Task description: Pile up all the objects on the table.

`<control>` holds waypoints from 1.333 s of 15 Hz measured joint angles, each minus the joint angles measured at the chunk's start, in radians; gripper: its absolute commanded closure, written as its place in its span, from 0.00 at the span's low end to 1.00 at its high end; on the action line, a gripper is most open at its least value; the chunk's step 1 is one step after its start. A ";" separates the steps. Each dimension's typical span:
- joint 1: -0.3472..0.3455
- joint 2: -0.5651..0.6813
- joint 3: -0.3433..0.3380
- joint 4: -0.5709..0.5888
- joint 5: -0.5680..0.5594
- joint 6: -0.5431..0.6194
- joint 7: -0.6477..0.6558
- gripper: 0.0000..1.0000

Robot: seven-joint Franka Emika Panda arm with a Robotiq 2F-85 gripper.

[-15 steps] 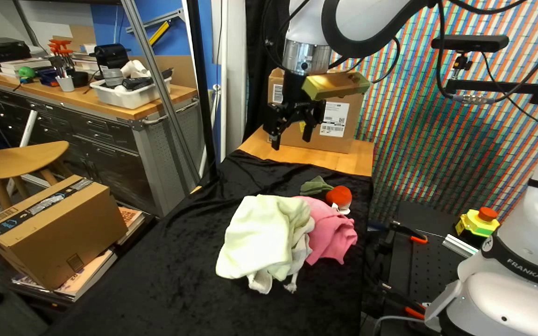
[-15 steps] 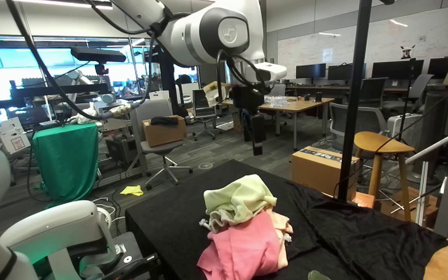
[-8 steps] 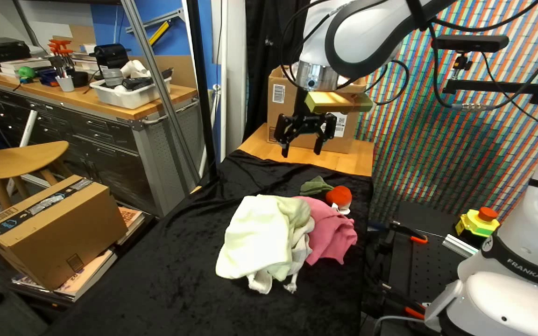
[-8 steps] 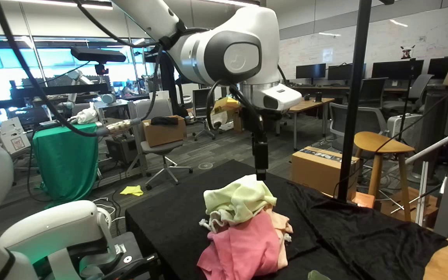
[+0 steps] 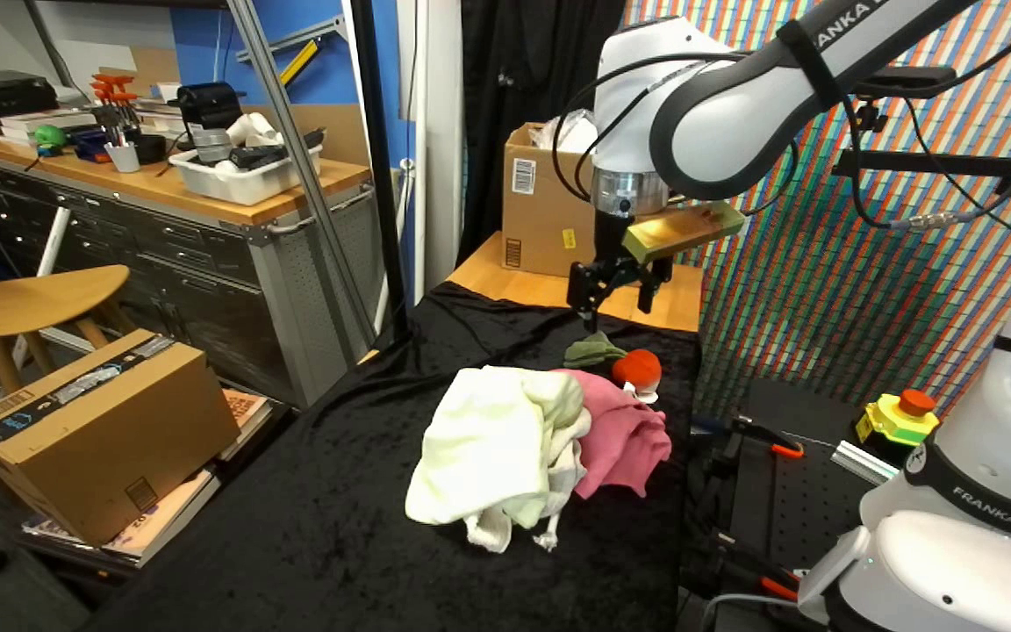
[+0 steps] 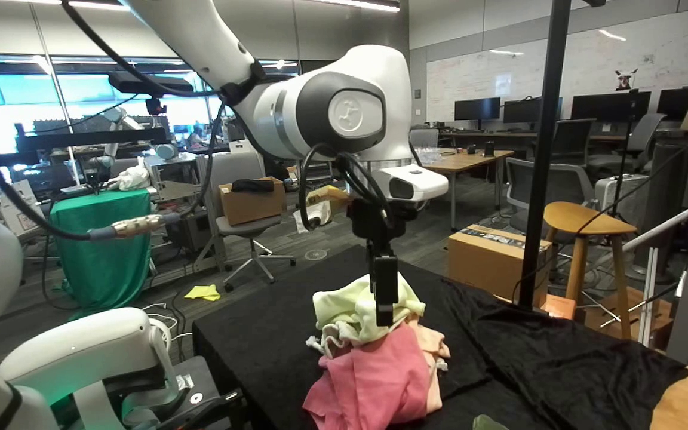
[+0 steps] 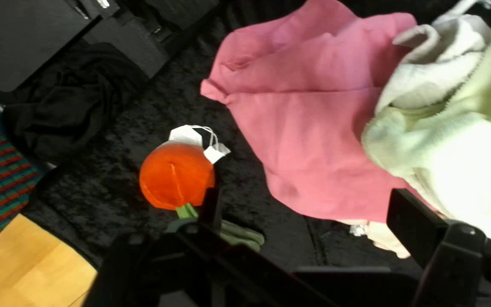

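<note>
A pale yellow-green cloth (image 5: 492,448) lies partly over a pink cloth (image 5: 621,439) on the black-covered table. Both also show in the wrist view, the pale cloth (image 7: 475,162) at right and the pink cloth (image 7: 313,140) in the middle. A peach cloth (image 6: 432,343) sticks out from under the pink one. An orange-red plush ball (image 7: 176,175) with white tags lies beside the pink cloth. A dark green cloth-like thing (image 5: 593,349) lies against it, partly hidden by a finger in the wrist view. My gripper (image 5: 618,309) is open and empty, above the table near the green thing.
A cardboard box (image 5: 549,211) stands on the bare wooden end of the table. A black upright post (image 6: 544,155) rises at the table's edge. The robot base and a yellow emergency-stop button (image 5: 899,417) stand beside the table. The black cover (image 5: 321,527) is wrinkled in places.
My gripper has come down over the table and moved toward the side with the plush ball and green thing. It stays open. The cloths and the plush ball have not moved.
</note>
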 measured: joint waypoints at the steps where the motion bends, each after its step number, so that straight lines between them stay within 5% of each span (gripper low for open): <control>1: -0.007 -0.007 -0.001 -0.010 -0.034 -0.014 -0.010 0.00; 10: -0.067 -0.020 -0.033 -0.081 -0.190 -0.001 -0.157 0.00; 20: -0.148 -0.019 -0.096 -0.168 -0.263 0.214 -0.244 0.00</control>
